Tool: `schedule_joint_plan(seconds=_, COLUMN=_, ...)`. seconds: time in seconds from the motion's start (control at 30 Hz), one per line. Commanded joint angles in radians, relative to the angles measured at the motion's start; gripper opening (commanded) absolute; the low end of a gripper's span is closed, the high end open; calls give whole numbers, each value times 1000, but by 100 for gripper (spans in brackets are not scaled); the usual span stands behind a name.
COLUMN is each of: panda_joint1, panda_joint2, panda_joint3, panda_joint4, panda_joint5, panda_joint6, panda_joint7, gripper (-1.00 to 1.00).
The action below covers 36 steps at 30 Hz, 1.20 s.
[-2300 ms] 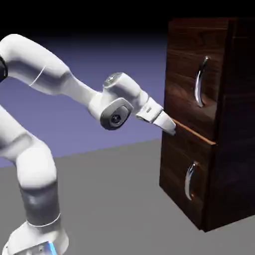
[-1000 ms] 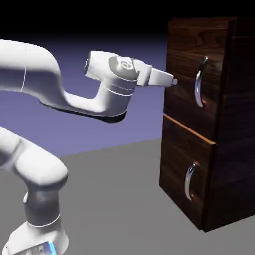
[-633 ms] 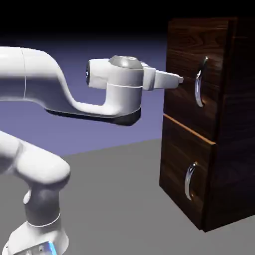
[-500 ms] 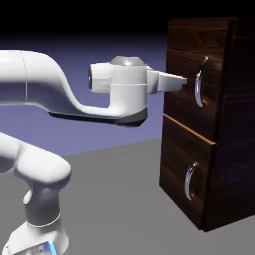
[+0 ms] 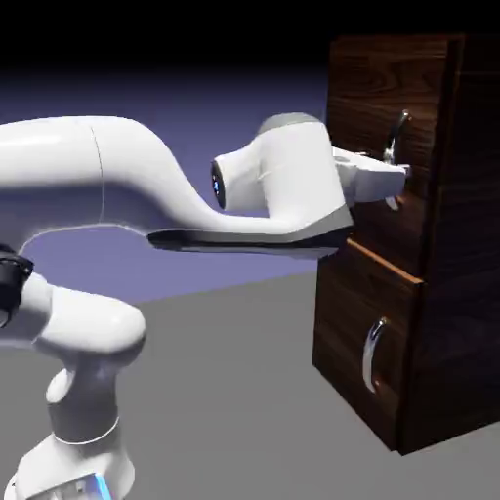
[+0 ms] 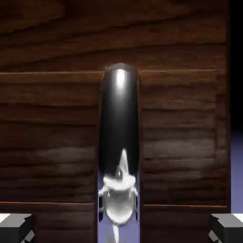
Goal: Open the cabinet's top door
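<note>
The cabinet (image 5: 459, 244) of dark wood grain stands at the exterior view's right. Its top door (image 5: 366, 107) sits flush with the front. The door's long chrome handle (image 5: 396, 131) is partly covered by my gripper (image 5: 400, 174), which has reached it. In the hand view the handle (image 6: 118, 133) runs up the middle of the picture against the door's wood (image 6: 52, 118). My gripper (image 6: 121, 228) stands open around it. One grey fingertip (image 6: 16, 228) shows at the bottom left and the other at the bottom right, both well apart from the handle.
Below the top door is a shorter panel (image 5: 342, 322) with a smaller chrome handle (image 5: 371, 354). The grey floor (image 5: 225, 410) stretches in front of the cabinet. My white arm (image 5: 127, 186) spans the exterior view from the left.
The arm has stretched to the right, carrying the gripper from short of the cabinet onto the top door's handle. The fingers now straddle the handle.
</note>
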<state>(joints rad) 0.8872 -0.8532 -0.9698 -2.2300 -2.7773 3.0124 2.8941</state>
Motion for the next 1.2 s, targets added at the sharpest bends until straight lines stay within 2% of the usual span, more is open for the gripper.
schedule_joint_plan(seconds=0.0, panda_joint1=0, panda_joint2=0, panda_joint3=0, panda_joint4=0, panda_joint5=0, panda_joint6=0, panda_joint7=0, gripper=-100)
schedule_joint_plan(seconds=0.4, panda_joint1=-435, panda_joint2=18, panda_joint3=362, panda_joint4=-233, panda_joint5=240, panda_joint6=-146, panda_joint7=3, gripper=-100)
schedule_joint_plan(seconds=0.8, panda_joint1=-865, panda_joint2=-54, panda_joint3=772, panda_joint4=-394, panda_joint5=562, panda_joint6=-192, panda_joint7=-28, gripper=-100)
schedule_joint_plan(seconds=1.17, panda_joint1=-1009, panda_joint2=-231, panda_joint3=1037, panda_joint4=-538, panda_joint5=1040, panda_joint6=-340, panda_joint7=-285, gripper=-100)
